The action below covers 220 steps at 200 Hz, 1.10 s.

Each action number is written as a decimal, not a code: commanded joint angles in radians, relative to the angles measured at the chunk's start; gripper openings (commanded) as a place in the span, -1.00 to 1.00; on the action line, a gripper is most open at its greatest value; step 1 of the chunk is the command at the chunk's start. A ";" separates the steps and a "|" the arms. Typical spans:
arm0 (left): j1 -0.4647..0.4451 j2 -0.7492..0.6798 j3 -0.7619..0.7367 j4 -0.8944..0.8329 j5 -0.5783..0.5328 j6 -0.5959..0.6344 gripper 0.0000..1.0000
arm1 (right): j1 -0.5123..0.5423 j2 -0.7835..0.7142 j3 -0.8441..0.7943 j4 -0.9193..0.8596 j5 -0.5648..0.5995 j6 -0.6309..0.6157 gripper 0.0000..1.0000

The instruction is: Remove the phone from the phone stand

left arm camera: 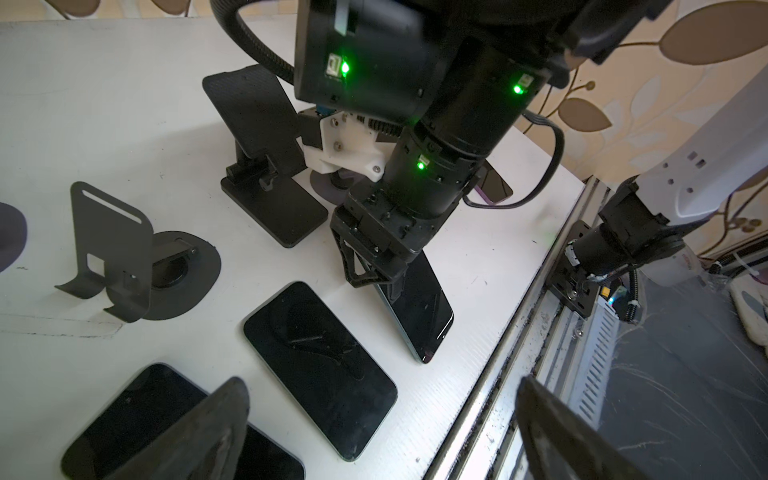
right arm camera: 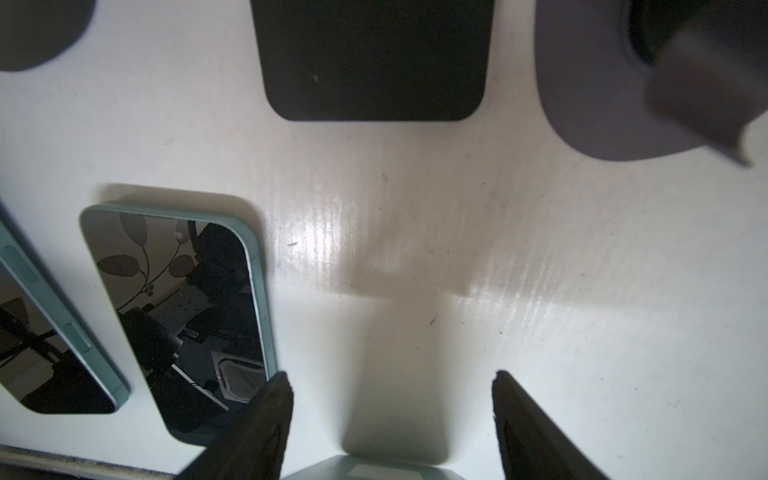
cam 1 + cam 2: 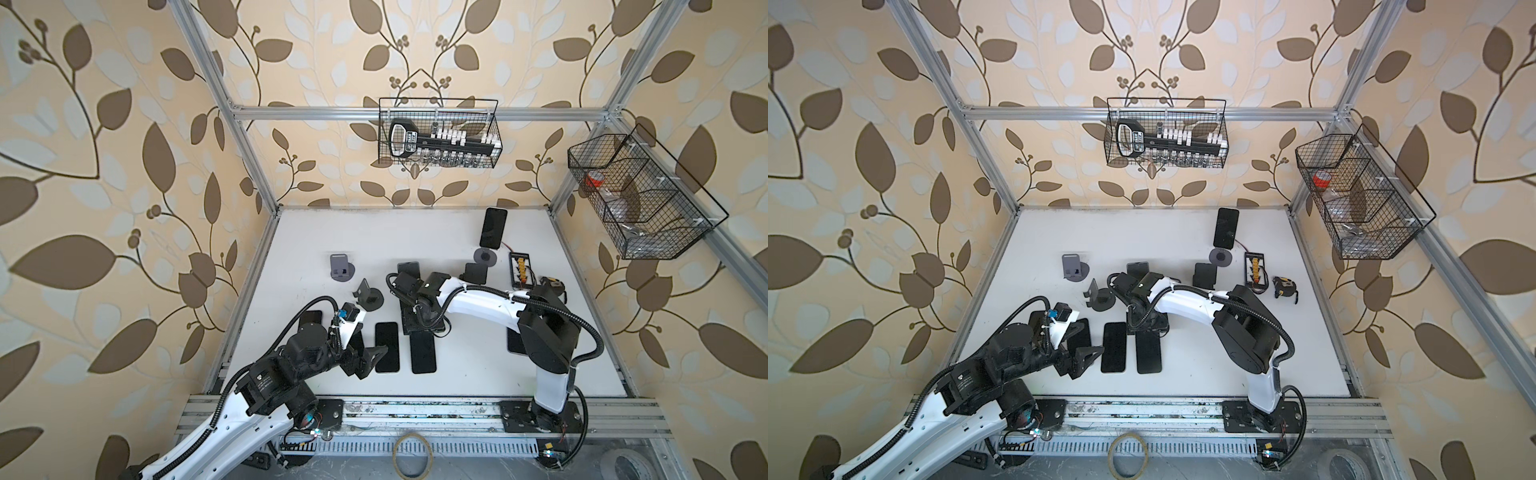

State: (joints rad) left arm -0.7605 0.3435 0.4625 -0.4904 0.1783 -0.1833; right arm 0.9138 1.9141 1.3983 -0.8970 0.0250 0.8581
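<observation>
step: set-down, as I judge it. The held phone (image 1: 419, 316) is off the black stand (image 1: 253, 120) and leans tilted, lower end touching the desk (image 1: 124, 83).
right tool (image 1: 380, 282): clamped on the upper part of the held phone.
left tool (image 3: 370, 360): jaws wide apart, holds nothing, hovers high at 9 o'clock of the held phone.
phone place: in both top views at 6 o'clock of the black stand, near the front edge of the desk.
next move: probably lower the upper end until the phone lies flat, then let go. A slow tilt should keep the lower end from skidding toward the front rail.
around: flat phone (image 1: 320, 370) just beside at 9 o'clock, not touching. Another phone (image 1: 137, 415) sits under the left tool. Bent stand (image 1: 112, 237) at 10 o'clock, empty. Grey stand (image 3: 340, 268) farther out, also empty. Back phone (image 3: 493, 227) stands upright on its round stand at 1 o'clock.
in the way: the flat phone leaves little side room, and the base of the black stand sits close behind the right tool. The left tool hangs near the row.
</observation>
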 commanded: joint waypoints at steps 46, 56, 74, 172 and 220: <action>-0.007 0.036 0.006 0.026 -0.077 -0.010 0.98 | -0.007 0.058 0.058 -0.012 -0.040 -0.011 -0.07; -0.007 0.046 0.015 0.012 -0.076 -0.009 0.98 | -0.007 0.064 0.063 -0.012 -0.036 -0.006 -0.03; -0.007 0.047 0.020 0.005 -0.077 -0.012 0.98 | -0.008 0.068 0.068 -0.013 -0.031 -0.004 0.07; -0.007 -0.020 0.020 -0.012 -0.114 -0.016 0.98 | -0.004 0.053 0.092 -0.046 -0.054 0.048 0.54; -0.007 -0.062 0.019 -0.025 -0.172 -0.027 0.98 | 0.022 0.062 0.164 -0.114 -0.045 0.054 0.84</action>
State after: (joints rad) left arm -0.7605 0.3103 0.4549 -0.5144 0.0605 -0.1944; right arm 0.9215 1.9694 1.5158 -0.9447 -0.0193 0.8955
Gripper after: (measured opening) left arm 0.989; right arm 0.917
